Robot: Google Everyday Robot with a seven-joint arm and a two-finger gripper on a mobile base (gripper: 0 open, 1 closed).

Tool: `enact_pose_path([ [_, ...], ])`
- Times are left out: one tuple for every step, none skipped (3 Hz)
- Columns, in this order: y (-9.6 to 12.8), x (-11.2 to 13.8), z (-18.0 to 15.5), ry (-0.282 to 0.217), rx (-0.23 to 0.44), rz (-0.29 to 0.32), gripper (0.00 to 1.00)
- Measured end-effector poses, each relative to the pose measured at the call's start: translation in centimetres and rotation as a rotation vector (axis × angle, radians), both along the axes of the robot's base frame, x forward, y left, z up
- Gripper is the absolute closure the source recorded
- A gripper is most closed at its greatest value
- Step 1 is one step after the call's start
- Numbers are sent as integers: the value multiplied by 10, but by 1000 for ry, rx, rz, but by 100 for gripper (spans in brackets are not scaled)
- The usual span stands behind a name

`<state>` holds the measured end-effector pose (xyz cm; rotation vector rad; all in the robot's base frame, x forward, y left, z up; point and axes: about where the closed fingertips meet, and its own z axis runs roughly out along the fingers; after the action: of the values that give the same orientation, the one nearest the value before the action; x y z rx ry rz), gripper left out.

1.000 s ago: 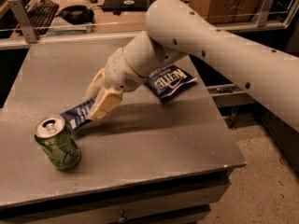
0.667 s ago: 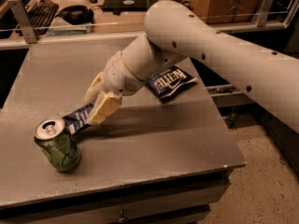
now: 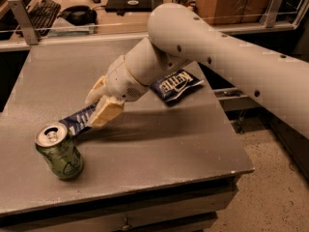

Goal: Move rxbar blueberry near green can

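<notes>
Finding: almost nothing has changed over the last second except that my claw has begun to open. My claw (image 3: 94, 112) remains low over the left part of the grey tabletop (image 3: 169, 146), its two cream fingers opening around the far end of the small flat dark-blue rxbar blueberry wrapper (image 3: 76, 121). The bar's near end sits just beside the silver top of the short green can (image 3: 60, 152), which stands upright. The crinkled blue chip bag (image 3: 176, 84) lies well apart behind my arm. Assessment: placement looks achieved, and release is under way.
</notes>
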<state>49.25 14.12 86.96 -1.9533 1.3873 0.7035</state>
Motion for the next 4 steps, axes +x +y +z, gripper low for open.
enact_pose_path([
  [-1, 0, 0, -2, -4, -2, 16],
  [-3, 1, 0, -5, -6, -6, 0],
  [-3, 1, 0, -5, -6, -6, 0],
  [-38, 17, 7, -25, 26, -76, 0],
])
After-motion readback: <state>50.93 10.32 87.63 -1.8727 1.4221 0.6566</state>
